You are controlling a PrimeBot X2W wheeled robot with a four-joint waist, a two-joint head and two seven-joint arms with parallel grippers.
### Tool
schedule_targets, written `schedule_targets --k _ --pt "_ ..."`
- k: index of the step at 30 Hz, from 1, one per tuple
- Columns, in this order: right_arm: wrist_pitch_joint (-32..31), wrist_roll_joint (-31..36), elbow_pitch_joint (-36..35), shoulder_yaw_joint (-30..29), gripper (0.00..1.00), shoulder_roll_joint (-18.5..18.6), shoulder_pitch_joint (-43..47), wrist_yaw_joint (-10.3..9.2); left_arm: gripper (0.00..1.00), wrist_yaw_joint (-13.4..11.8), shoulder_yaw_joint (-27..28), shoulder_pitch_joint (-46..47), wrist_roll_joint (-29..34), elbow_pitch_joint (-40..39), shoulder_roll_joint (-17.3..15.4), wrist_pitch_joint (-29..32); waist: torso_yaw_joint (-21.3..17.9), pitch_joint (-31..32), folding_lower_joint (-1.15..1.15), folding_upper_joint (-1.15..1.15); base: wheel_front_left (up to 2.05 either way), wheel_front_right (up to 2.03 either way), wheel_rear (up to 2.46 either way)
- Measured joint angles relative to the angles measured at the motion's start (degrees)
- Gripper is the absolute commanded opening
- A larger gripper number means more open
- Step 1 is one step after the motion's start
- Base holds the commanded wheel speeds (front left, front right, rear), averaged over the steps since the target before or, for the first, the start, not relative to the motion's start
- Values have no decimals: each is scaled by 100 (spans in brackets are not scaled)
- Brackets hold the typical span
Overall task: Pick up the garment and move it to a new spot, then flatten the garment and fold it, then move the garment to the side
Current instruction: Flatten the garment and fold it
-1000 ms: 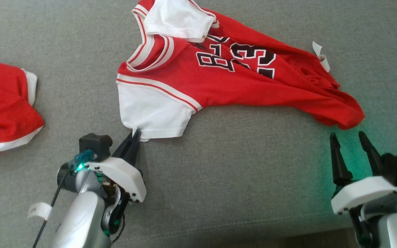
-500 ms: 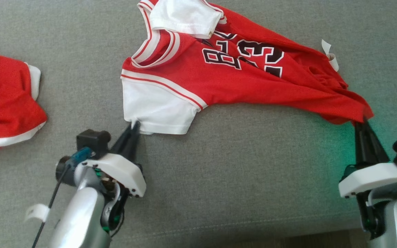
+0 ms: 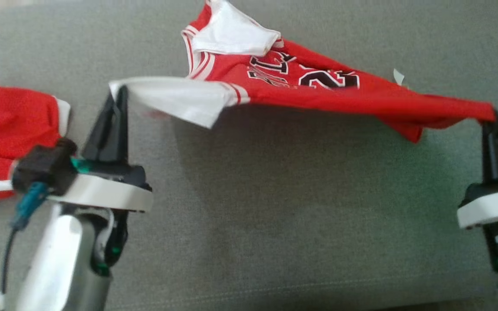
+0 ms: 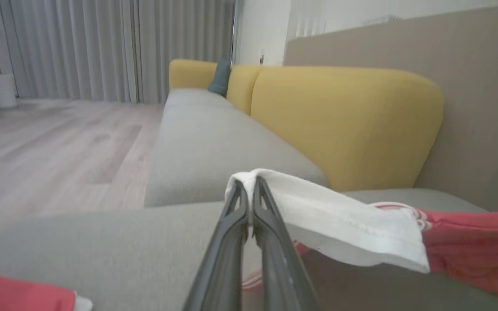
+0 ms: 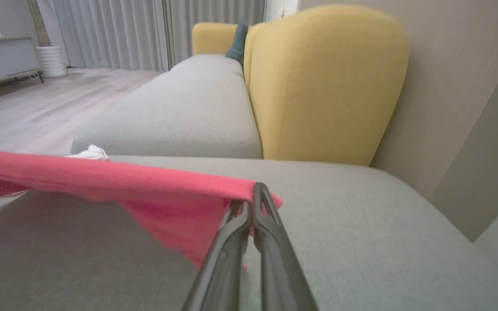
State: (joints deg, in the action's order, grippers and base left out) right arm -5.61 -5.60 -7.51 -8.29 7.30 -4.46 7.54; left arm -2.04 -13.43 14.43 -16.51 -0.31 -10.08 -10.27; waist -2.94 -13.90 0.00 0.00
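Observation:
The garment (image 3: 309, 93) is a red jersey with white sleeves and black numbers, stretched in the air above the grey sofa seat (image 3: 275, 203). My left gripper (image 3: 119, 93) is shut on the edge of a white sleeve (image 4: 331, 216) at the left; in the left wrist view its own tips (image 4: 249, 183) pinch that hem. My right gripper (image 3: 491, 114) is shut on the red hem corner (image 5: 236, 190) at the right. The jersey's far side still droops toward the cushion.
A second red and white garment (image 3: 11, 129) lies on the seat at the far left. Yellow back cushions (image 4: 344, 121) and a beige wall stand behind the sofa. Wooden floor (image 4: 50, 142) lies beyond the seat's end.
My right gripper has closed on the red hem corner. Both grippers have risen, lifting and stretching the jersey off the seat. The head view has also shifted.

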Motion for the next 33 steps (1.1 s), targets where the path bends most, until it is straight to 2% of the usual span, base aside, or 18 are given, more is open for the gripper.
schedule_targets --k 4,8,16,25,30,33 --pt "-249 -46 -376 1 0 237 -250 0 0 -53 141 199 114 -681 -126 -38 65 234 0 0 0 0 0" --pt "-478 -121 -756 -7 0 471 -655 0 0 -52 234 788 190 -1292 -276 110 120 483 0 0 0 0 0" --pt "-762 -381 -994 24 0 824 -1483 0 0 68 288 1881 222 -1549 -447 572 152 849 0 0 0 0 0" --pt "-896 -706 -849 43 0 948 -2287 0 0 211 267 2624 60 -973 -449 815 155 864 0 0 0 0 0" --pt "-894 -876 -331 296 0 946 -2823 0 0 296 219 3035 -8 -337 -396 754 137 663 0 0 0 0 0" --pt "-795 -1069 208 487 0 917 -3411 0 0 312 199 3488 -19 243 -374 626 106 496 0 0 0 0 0"
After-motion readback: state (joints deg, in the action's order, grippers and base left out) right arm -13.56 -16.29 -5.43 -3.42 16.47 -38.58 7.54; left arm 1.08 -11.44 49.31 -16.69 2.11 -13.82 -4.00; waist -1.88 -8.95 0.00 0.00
